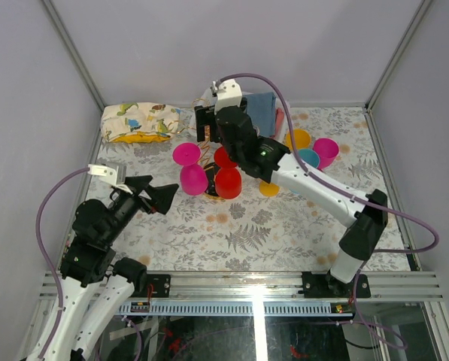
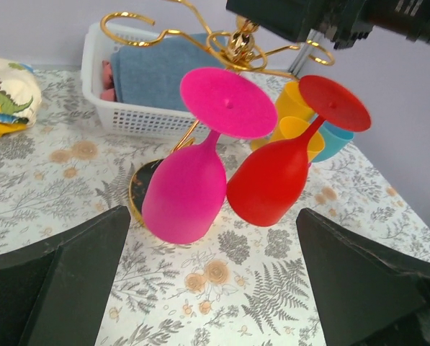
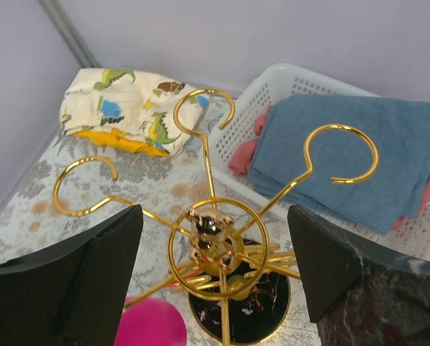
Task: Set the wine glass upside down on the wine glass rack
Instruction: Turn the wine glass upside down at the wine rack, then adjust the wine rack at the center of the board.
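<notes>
The gold wire wine glass rack (image 3: 211, 238) stands on its round dark base (image 3: 272, 317), with loop-ended arms spreading out. A red wine glass (image 2: 272, 180) and a pink wine glass (image 2: 189, 187) hang from it upside down, feet up. My right gripper (image 3: 215, 216) is open directly above the rack's top knob, nothing between its fingers; in the top view it (image 1: 207, 124) hovers over the rack. My left gripper (image 2: 213, 210) is wide open and empty, high over the table in front of the two hanging glasses, at the left (image 1: 162, 194).
A white basket (image 3: 287, 79) with a folded blue cloth (image 3: 359, 151) stands behind the rack. A dinosaur-print cloth (image 1: 138, 122) lies at the back left. Orange (image 1: 298, 138), teal (image 1: 308, 158) and magenta (image 1: 326, 150) glasses stand to the right of the rack.
</notes>
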